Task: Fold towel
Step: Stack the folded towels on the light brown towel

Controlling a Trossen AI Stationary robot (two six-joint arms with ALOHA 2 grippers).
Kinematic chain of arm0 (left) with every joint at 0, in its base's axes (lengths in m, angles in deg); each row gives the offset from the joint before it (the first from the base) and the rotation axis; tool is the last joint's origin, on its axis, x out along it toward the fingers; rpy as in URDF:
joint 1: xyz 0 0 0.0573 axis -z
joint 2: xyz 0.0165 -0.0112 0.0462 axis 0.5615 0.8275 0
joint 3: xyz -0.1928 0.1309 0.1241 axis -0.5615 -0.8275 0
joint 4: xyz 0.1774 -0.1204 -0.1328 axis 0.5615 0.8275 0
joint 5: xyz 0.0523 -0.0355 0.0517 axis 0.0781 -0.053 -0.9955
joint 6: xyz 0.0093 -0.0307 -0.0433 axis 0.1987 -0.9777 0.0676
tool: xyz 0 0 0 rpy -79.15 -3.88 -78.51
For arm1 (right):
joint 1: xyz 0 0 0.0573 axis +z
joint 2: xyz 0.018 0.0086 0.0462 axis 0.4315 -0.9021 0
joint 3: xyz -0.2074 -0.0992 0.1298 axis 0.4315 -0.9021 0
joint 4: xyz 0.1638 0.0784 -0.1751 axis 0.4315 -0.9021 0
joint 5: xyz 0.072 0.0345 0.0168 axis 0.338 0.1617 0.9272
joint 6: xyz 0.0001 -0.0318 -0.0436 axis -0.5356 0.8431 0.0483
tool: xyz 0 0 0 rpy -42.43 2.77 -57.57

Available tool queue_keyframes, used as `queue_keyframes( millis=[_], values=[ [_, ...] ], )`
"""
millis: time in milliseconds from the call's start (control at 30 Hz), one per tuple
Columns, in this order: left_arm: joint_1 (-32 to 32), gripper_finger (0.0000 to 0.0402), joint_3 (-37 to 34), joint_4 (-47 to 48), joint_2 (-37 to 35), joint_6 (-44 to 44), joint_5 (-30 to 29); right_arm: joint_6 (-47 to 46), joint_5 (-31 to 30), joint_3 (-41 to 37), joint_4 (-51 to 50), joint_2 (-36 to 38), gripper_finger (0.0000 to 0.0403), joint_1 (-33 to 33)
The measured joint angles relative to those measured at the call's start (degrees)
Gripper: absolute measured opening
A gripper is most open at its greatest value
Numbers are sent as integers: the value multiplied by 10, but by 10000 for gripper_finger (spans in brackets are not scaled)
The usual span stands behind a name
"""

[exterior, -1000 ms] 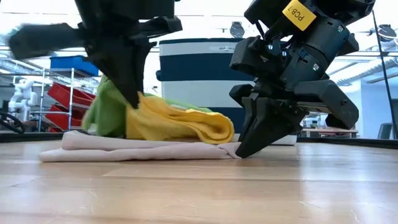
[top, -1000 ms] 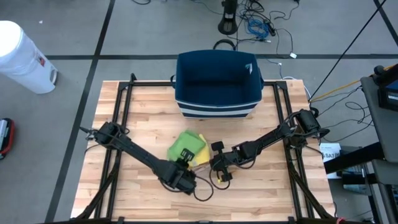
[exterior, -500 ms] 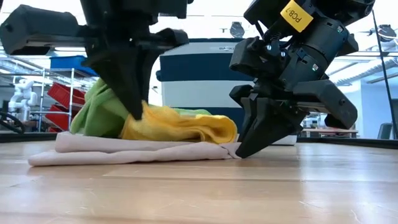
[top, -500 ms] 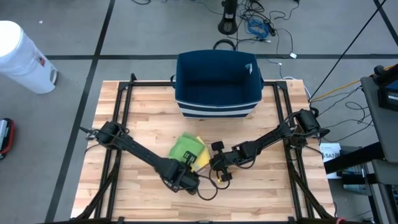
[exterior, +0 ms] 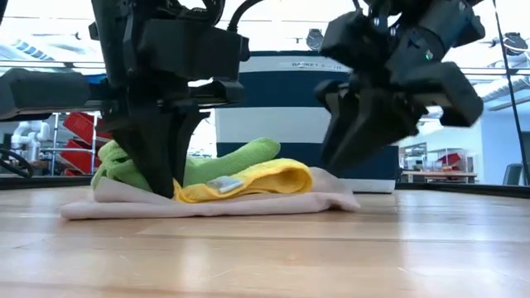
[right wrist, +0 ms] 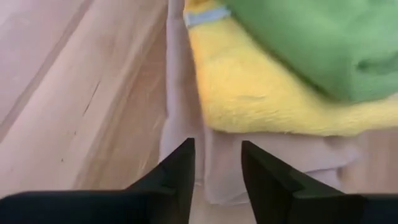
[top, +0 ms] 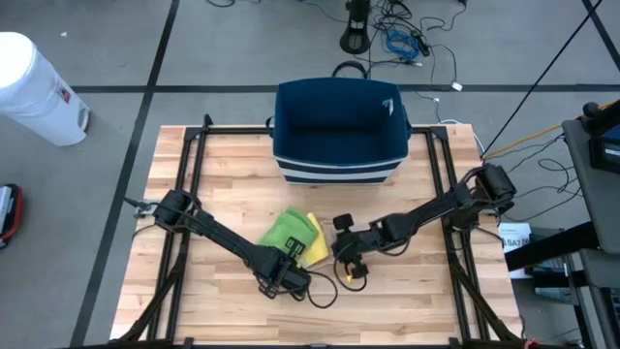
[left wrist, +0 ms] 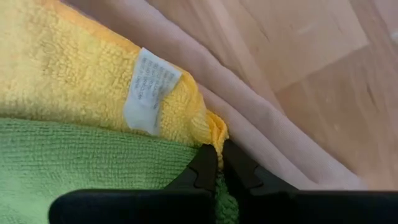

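Observation:
Three towels lie stacked near the table's middle: a green towel (top: 291,229) on a yellow towel (top: 314,250) on a flat pink towel (exterior: 273,203). The yellow towel's white label (left wrist: 148,91) faces up. My left gripper (left wrist: 217,157) is down at the stack's near edge, shut on the towels. My right gripper (right wrist: 216,163) is open just above the pink towel's right edge (right wrist: 217,165) and touches nothing. My left gripper pinches the near edge of the stack where the green towel (left wrist: 225,202) meets the yellow towel's corner (left wrist: 214,132). Which layers sit between the fingers, I cannot tell. The fingers point down. The towels rest slack on the pink towel.
A navy basket (top: 339,131) stands at the table's far middle. Bare wood (top: 417,291) lies to the right of and in front of the stack. Black frame rails (top: 189,174) run along the table's left and right sides.
My left gripper has gone down with the yellow and green towels, which were held up and now lie flat on the pink towel, label up. My right gripper has risen off the pink towel's right corner, which stays on the table.

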Motion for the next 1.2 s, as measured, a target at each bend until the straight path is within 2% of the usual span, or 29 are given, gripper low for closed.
queue_keyframes(
  millis=[100, 233, 567, 733, 1100, 1200],
  values=[
    [0, 12, 0, -7, 0, 0, 0, 15, -19, 0, 3, 17, 130, -2],
    [0, 12, 0, -8, 0, 0, 0, 27, -63, 1, 16, 26, 136, -12],
    [0, 12, 0, -12, 0, 0, 0, 77, -55, 2, 78, 11, 126, -57],
    [0, 12, 0, -13, 0, -1, 0, 82, 18, 2, 103, -1, 125, -69],
    [0, 12, 0, -18, 1, 6, 0, 99, 9, 2, 142, -39, 125, -72],
    [0, 12, 0, -19, 1, 6, 0, 105, -15, 2, 135, -37, 125, -71]
  ],
)
